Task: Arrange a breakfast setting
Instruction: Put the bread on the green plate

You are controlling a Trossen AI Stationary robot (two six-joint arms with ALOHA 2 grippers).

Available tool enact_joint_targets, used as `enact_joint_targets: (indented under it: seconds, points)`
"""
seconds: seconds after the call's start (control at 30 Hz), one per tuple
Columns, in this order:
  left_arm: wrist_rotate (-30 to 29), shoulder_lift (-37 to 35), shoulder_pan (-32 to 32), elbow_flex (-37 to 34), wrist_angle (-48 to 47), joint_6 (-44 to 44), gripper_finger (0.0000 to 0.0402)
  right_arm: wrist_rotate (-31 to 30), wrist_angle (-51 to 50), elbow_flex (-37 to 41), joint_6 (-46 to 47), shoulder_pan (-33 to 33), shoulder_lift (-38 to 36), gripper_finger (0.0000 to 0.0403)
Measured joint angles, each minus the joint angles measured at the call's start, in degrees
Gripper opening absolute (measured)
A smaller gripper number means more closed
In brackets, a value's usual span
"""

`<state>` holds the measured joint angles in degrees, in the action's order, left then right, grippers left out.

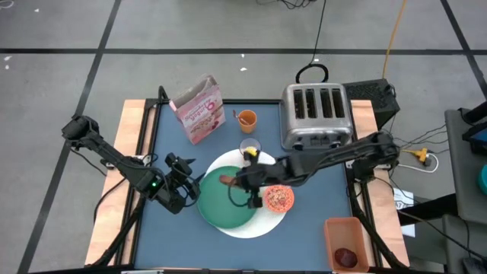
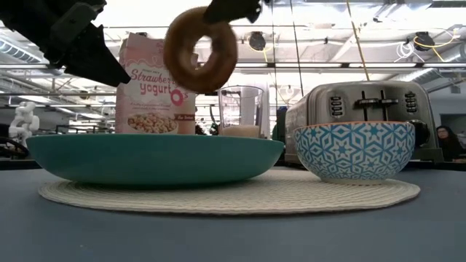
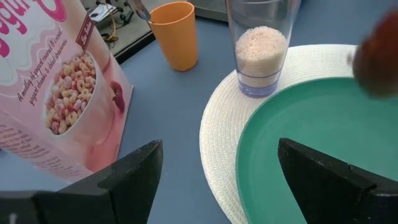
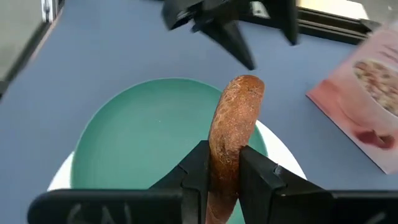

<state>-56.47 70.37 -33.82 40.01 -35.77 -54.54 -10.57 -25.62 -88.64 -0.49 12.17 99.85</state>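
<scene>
The green plate (image 1: pixel 224 205) lies on the white round mat (image 1: pixel 262 222), with the blue-and-white patterned bowl (image 1: pixel 278 198) beside it on the mat. My right gripper (image 1: pixel 237 181) is shut on the bagel (image 2: pixel 200 49) above the plate. My left gripper (image 1: pixel 185 186) is open and empty at the plate's left rim (image 3: pixel 249 155). The glass of pale grains stands on the mat's far edge. The orange cup (image 1: pixel 246 119) and the pink cereal box (image 1: pixel 199 109) stand behind it. The dark red fruit (image 1: pixel 346 257) lies in the orange bin (image 1: pixel 344 228). My right gripper pinches the bagel's ring (image 4: pixel 225 163) between its two fingers (image 4: pixel 198 169), one on each flat face. The fingers come from above and from the table's right, slanting down. The bagel stands on edge and hangs below them, clear of the plate (image 2: pixel 153 156).
The silver toaster (image 1: pixel 316 114) stands at the far right, behind the right arm. A thin metal piece (image 3: pixel 141 9) stands in the orange cup (image 3: pixel 176 34). Bare blue table lies in front of the mat (image 1: pixel 190 247) and at the near left.
</scene>
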Motion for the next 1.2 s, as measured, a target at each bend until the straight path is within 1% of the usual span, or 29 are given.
enact_joint_targets:
  seconds: [0.3, 0.67, 0.8, 0.9, 1.07, 1.2]
  points:
    - [0.0, 0.0, 0.0, 0.0, 0.0, 0.8, 0.0321, -0.1, 6.7, 0.0, -7.9, -0.1, 8.0, 0.0057]
    - [0.0, 0.0, 0.0, 0.0, -0.5, 3.0, 0.0322, -0.1, 14.7, 0.0, -13.2, -0.1, 15.3, 0.0057]
    - [0.0, 0.0, 0.0, 0.0, -0.5, 3.4, 0.0321, -0.1, 17.6, 0.0, -14.2, -0.1, 16.4, 0.0057]
    - [0.0, 0.0, 0.0, 0.0, -0.8, 3.4, 0.0321, 0.0, 17.7, 0.0, -14.9, -0.2, 16.4, 0.0057]
    - [0.0, 0.0, 0.0, 0.0, -0.9, 3.7, 0.0321, 0.1, 17.7, 0.0, -20.2, -0.4, 16.4, 0.0057]
    - [0.0, 0.0, 0.0, 0.0, -0.9, 3.7, 0.0321, 0.1, 18.6, 0.0, -22.2, -0.5, 17.0, 0.0057]
